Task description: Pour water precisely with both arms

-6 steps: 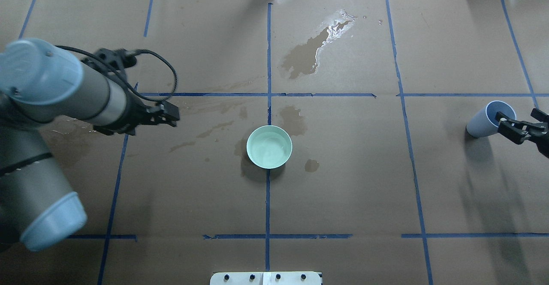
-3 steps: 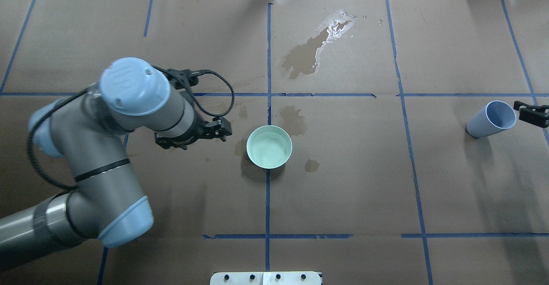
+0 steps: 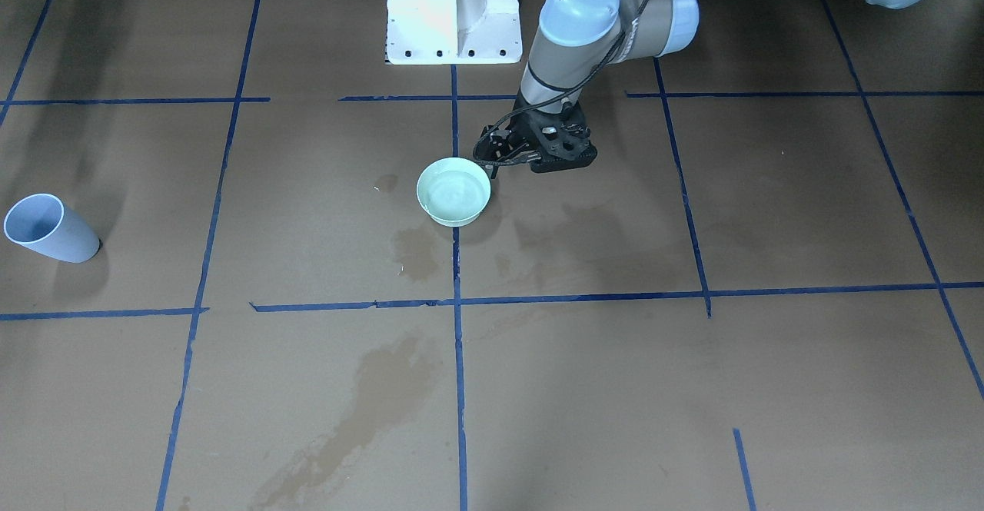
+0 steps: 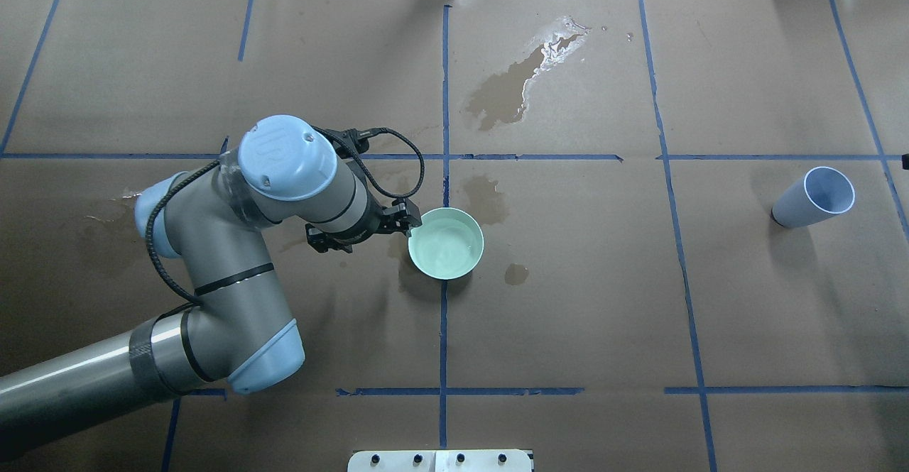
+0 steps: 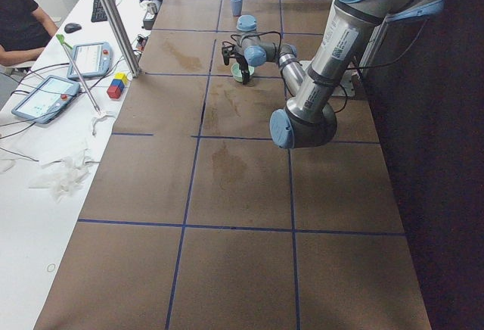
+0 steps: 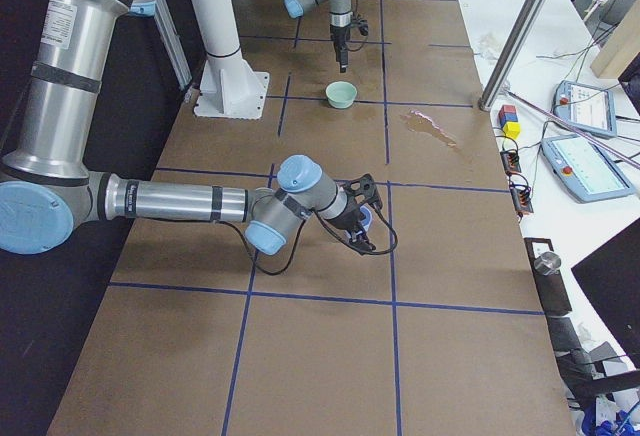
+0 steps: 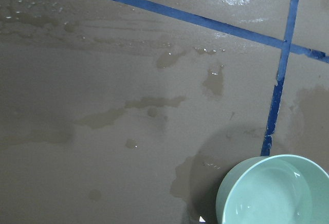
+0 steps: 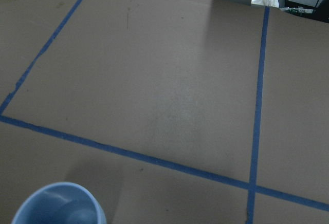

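Step in hand: reach for grasp. Water point(image 4: 446, 243) lay in mint bowl point(image 4: 481, 245), worktop point(image 4: 568, 316) centre. Left claw point(image 4: 407, 219), wide open and empty, at bowl's 9 o'clock rim. Right claw point(image 6: 360, 226) beside blue cup point(image 4: 813, 197), 3 o'clock; spread not discernible. Next: straddle rim, close gently.

Robot lab: papered table point(image 4: 568, 316) w/ blue-tape grid point(image 4: 444, 330), teach pendants point(image 6: 578, 169), operator point(image 5: 19, 20) at side bench point(image 5: 45, 163).
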{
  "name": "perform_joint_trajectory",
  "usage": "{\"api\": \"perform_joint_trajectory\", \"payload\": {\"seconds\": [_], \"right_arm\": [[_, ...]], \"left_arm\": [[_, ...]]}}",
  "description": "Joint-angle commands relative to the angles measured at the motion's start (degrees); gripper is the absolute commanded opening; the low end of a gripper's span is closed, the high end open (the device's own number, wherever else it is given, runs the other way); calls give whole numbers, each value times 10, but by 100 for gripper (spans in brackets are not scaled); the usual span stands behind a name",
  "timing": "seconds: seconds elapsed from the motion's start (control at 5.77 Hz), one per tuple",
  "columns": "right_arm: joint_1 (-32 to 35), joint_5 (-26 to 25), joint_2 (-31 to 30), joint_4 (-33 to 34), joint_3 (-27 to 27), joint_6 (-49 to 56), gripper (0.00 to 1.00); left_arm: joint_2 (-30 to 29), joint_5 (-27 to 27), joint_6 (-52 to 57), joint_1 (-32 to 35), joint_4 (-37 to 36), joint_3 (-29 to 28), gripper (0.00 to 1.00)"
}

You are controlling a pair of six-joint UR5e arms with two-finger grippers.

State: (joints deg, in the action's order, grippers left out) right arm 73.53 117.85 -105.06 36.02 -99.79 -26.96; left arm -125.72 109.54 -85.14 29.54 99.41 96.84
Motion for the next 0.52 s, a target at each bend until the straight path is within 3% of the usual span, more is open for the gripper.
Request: {"api": "perform_joint_trajectory", "payload": {"seconds": [0.0, 0.35], "right_arm": [[75, 85, 7, 139, -2, 126, 100], [107, 107, 29, 303, -11, 286, 100]], "left_arm": [[-15, -1, -4, -8, 10, -37, 100], [-48, -1, -24, -8, 11, -72, 95]]}}
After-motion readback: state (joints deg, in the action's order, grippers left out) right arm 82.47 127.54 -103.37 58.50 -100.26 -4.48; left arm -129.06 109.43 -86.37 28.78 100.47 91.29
